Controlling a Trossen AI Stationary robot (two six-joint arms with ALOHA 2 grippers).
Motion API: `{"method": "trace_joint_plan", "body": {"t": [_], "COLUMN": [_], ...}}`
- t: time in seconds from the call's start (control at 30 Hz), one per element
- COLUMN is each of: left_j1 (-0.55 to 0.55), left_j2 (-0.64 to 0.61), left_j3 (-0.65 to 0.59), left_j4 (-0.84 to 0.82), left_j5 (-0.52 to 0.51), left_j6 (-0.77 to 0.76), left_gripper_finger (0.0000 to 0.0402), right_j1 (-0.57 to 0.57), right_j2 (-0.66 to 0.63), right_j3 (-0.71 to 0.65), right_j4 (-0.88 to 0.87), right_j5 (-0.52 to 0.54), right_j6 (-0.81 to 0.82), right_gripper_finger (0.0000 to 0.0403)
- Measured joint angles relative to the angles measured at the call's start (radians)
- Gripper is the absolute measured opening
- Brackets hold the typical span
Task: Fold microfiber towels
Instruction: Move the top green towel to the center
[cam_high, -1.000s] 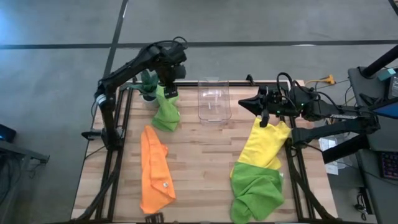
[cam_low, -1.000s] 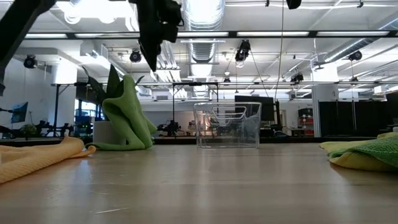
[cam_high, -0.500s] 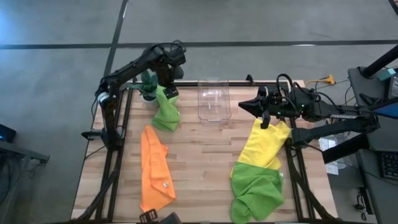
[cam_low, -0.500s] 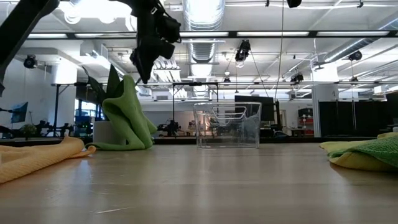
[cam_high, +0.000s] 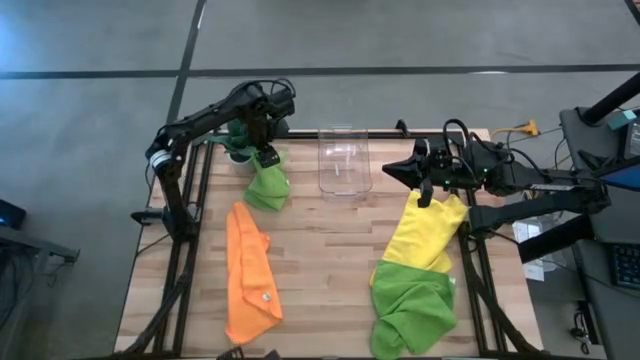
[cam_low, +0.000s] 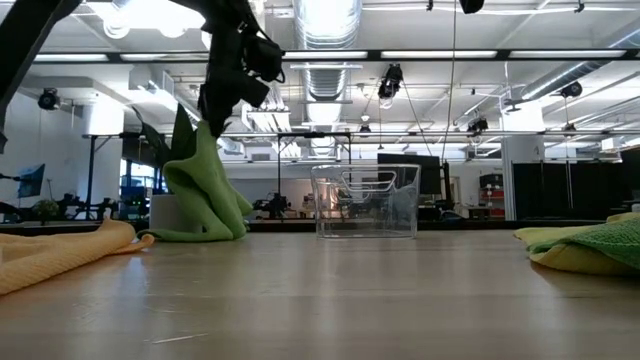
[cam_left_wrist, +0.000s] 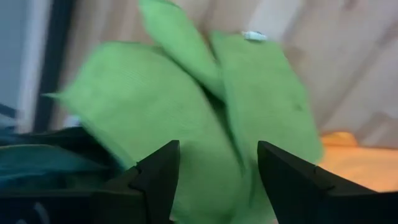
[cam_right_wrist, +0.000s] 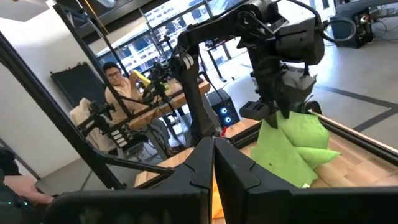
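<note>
Left gripper (cam_high: 266, 152): fingers apart, above crumpled lime green towel (cam_high: 267, 183). Item: soft, light, limp; best pinched at a corner edge.

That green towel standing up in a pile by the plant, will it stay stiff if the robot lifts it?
Probably not. The green towel slumps in soft folds, so it would likely droop from the left hand above it. It looks thin and light, and a push would probably bunch it up rather than slide it whole.

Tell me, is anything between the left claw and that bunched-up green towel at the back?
Nothing visible. The left gripper, jaws open, hangs right over the green towel. The plant sits behind it, the bin off to one side.
</note>
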Motion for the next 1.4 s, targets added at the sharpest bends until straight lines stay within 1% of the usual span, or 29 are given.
{"method": "trace_joint_plan", "body": {"t": [0.1, 0.27, 0.37, 0.47, 0.53, 0.67, 0.7, 0.87, 1.03, 1.23, 1.4], "left_j1": [-0.001, -0.004, -0.011, -0.023, -0.032, -0.045, -0.046, -0.058, -0.072, -0.074, -0.090], "left_j2": [-0.020, -0.025, -0.027, -0.027, -0.027, -0.027, -0.027, -0.040, -0.080, -0.134, -0.186], "left_j3": [-0.034, -0.069, -0.087, -0.106, -0.116, -0.127, -0.129, -0.125, -0.094, -0.030, 0.010], "left_j4": [0.000, 0.000, 0.000, 0.000, -0.001, 0.000, 0.000, 0.000, -0.001, 0.014, 0.118], "left_j5": [0.068, 0.071, 0.071, 0.072, 0.071, 0.071, 0.071, 0.069, 0.084, 0.229, 0.329], "left_j6": [0.000, -0.002, -0.010, 0.005, 0.026, 0.037, 0.036, 0.036, 0.036, 0.035, 0.006], "left_gripper_finger": [0.0200, 0.0200, 0.0187, 0.0150, 0.0112, 0.0023, 0.0012, 0.0004, 0.0001, 0.0001, 0.0000], "right_j1": [0.000, 0.000, 0.000, 0.000, 0.000, 0.000, 0.000, 0.000, 0.000, 0.000, 0.000], "right_j2": [0.005, 0.013, 0.016, 0.017, 0.016, 0.017, 0.017, 0.017, 0.017, 0.018, 0.018], "right_j3": [0.000, 0.000, 0.000, 0.000, 0.000, 0.000, 0.000, 0.000, 0.000, 0.000, 0.000], "right_j4": [0.000, 0.002, 0.007, 0.006, 0.007, 0.007, 0.008, 0.008, 0.009, 0.010, 0.009], "right_j5": [0.000, 0.000, 0.000, 0.000, 0.000, 0.000, 0.000, 0.000, 0.000, 0.000, 0.001], "right_j6": [0.000, -0.004, -0.004, -0.003, -0.001, 0.000, 0.000, 0.000, 0.000, -0.001, -0.005], "right_gripper_finger": [0.0009, 0.0009, 0.0009, 0.0009, 0.0009, 0.0009, 0.0009, 0.0009, 0.0009, 0.0009, 0.0009]}}
